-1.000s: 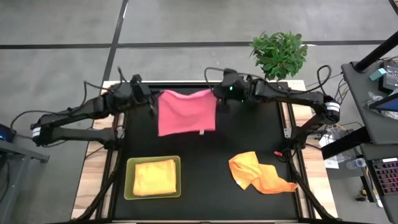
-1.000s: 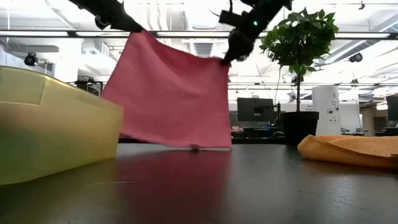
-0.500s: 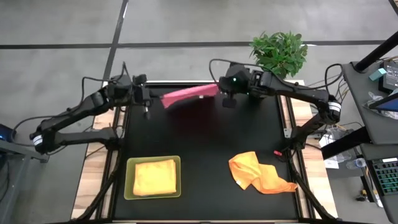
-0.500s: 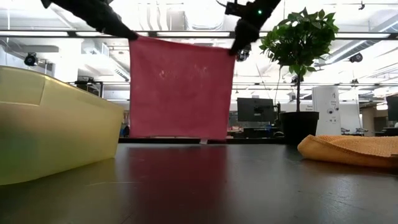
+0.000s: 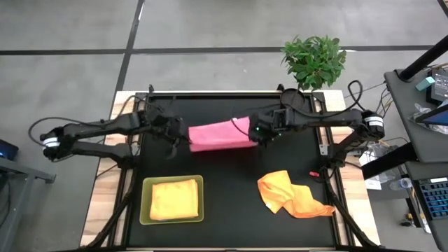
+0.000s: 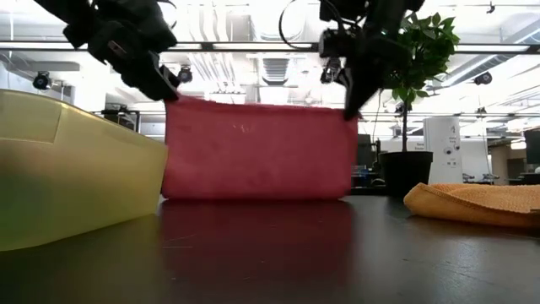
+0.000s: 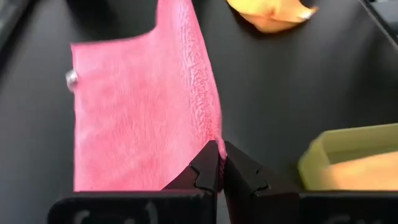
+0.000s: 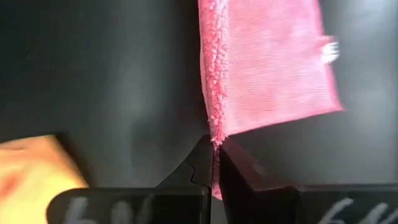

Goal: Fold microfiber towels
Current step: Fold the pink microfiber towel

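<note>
You have both hands on the pink towel (image 5: 218, 134), which hangs doubled over between them near the middle of the table (image 5: 231, 178), a little toward the far edge. Your left hand (image 5: 184, 135) is pressed together on the towel's left upper corner; in the left wrist view its fingers (image 7: 208, 168) meet on the folded edge with pink cloth running away from them. Your right hand (image 5: 257, 133) is likewise pinching the right upper corner, and the right wrist view shows its fingers (image 8: 204, 163) closed on the fuzzy edge. From the low view the towel (image 6: 257, 150) forms a wide, low rectangle, its top edge stretched taut between the two hands and its bottom edge at the table surface; whether it touches there you cannot tell for certain.

Near the front left corner of the table sits the lime-green tray (image 5: 146, 210), with a folded yellow towel (image 5: 173, 198) lying inside it. Toward the front right, an orange towel (image 5: 290, 194) lies crumpled on the table, well apart from the pink one. A potted plant (image 5: 315, 61) stands just beyond the far right corner.
</note>
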